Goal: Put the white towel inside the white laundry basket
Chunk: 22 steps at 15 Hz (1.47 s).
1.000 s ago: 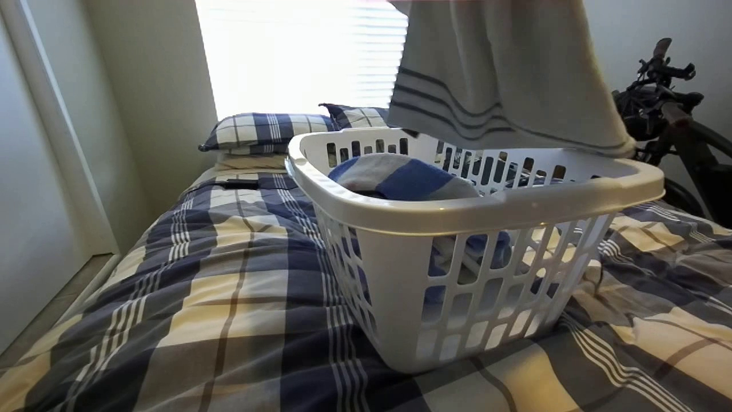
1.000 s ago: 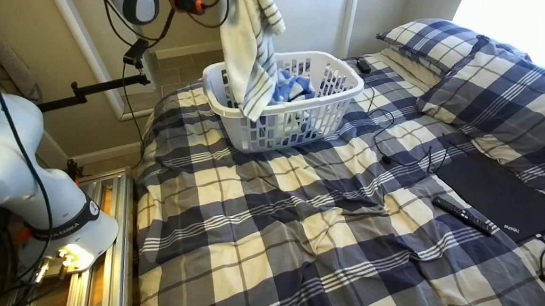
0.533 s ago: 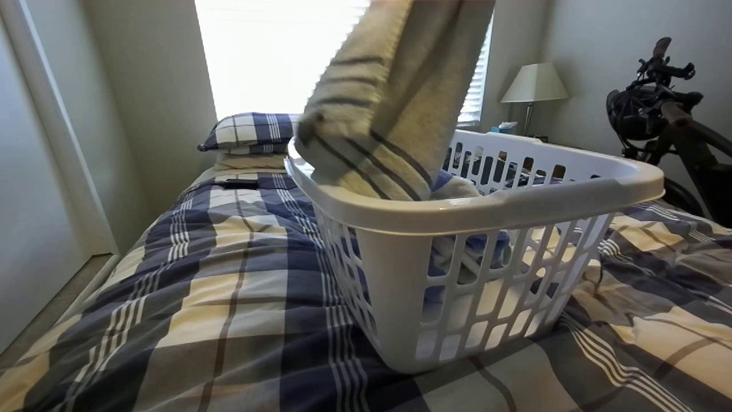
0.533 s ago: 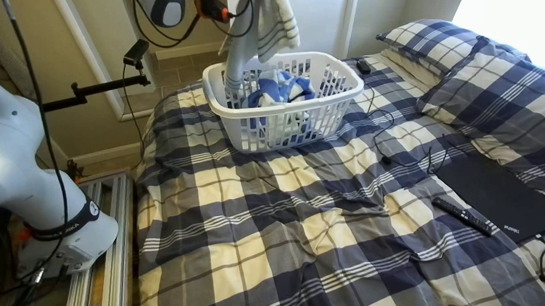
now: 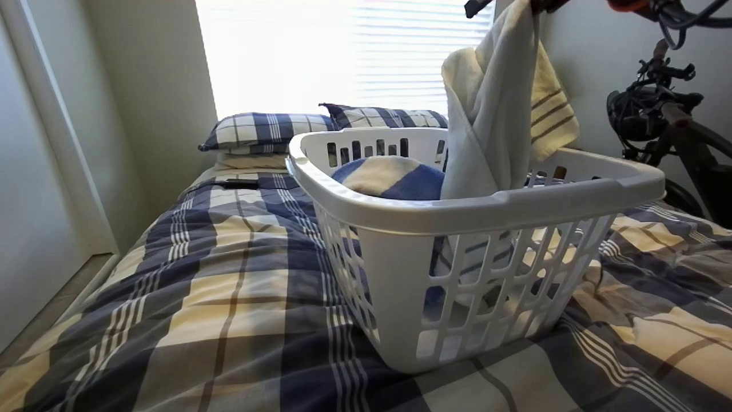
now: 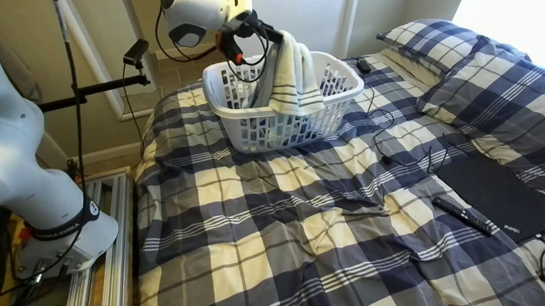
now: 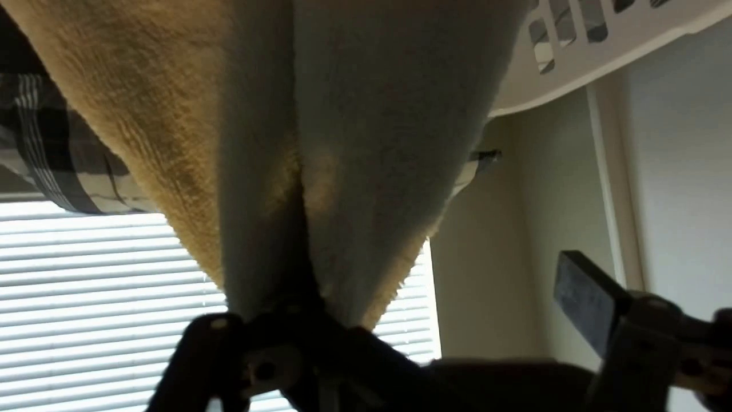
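Observation:
The white towel (image 5: 492,114) with dark stripes hangs from above into the white laundry basket (image 6: 270,110). Its lower part shows through the slots in an exterior view, while a striped end overlaps the near rim in an exterior view; whether that end lies outside I cannot tell. My gripper (image 6: 272,32) is over the basket. In the wrist view the gripper (image 7: 440,297) has its jaws wide apart, one bare finger pad (image 7: 583,303) standing away from the towel (image 7: 372,114), which still hangs on the opposite finger. A blue and white cloth (image 5: 394,177) lies inside the basket.
The basket stands on a bed with a plaid cover (image 6: 277,228). Pillows (image 6: 501,96), a black laptop (image 6: 502,195), a remote (image 6: 461,216) and cables lie farther along. A small camera on a black bracket (image 6: 103,86) projects near the arm. A bike (image 5: 675,114) stands beyond.
The arm has come down and toward the pillows, bringing the gripper into view with its jaws apart. The towel has swung and sunk, its lower part now inside the basket.

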{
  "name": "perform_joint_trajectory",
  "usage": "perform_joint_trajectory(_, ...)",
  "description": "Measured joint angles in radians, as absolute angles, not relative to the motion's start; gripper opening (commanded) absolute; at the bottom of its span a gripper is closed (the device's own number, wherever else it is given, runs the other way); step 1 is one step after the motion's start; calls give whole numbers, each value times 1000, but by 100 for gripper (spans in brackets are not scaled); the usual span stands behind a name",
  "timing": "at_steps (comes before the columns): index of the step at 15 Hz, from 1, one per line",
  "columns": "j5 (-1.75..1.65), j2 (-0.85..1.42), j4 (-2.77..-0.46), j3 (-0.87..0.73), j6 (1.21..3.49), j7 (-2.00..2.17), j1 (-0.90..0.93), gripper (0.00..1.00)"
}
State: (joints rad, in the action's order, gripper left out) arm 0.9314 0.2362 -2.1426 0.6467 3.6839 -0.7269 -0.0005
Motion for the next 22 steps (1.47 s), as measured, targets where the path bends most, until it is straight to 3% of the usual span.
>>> perform_joint_trajectory(7,1421,247,-2126,562,3563,-1050,110,100)
perform_joint_trajectory(22,1448,248,-2126,556,3569,-1070,131,100)
